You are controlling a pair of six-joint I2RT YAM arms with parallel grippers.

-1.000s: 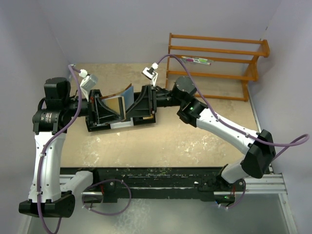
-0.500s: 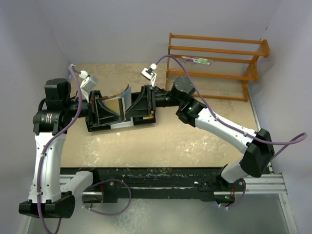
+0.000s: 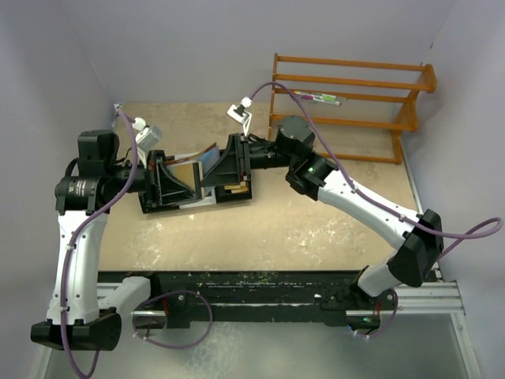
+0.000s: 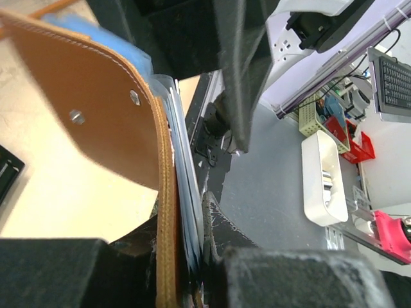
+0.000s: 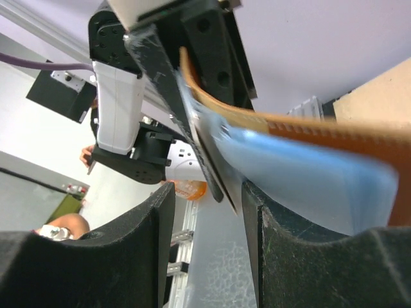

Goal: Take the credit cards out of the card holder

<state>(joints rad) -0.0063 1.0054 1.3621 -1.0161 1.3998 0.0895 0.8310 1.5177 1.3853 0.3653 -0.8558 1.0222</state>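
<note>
The brown leather card holder (image 3: 203, 155) hangs open in the air over the tray. My left gripper (image 3: 170, 180) is shut on its lower end. In the left wrist view the holder (image 4: 109, 122) curves up from my left gripper (image 4: 192, 256), and the credit cards (image 4: 186, 212) show edge-on, pinched against the leather. My right gripper (image 3: 211, 170) faces the left one, open, and straddles the cards' free edge (image 5: 218, 170) in the right wrist view. That edge lies close to the right finger (image 5: 302, 256) of my right gripper (image 5: 209, 212). A light blue face (image 5: 308, 179) sits under the holder's brown edge (image 5: 308, 128).
A black-and-white tray (image 3: 197, 201) lies on the tan table below both grippers. An orange wooden rack (image 3: 347, 103) stands at the back right with pens (image 3: 319, 98) on a shelf. Purple walls close in the left, back and right sides.
My right gripper has stayed at the holder's open end and its jaws have narrowed. The left gripper has kept its grip and shifted only slightly.
</note>
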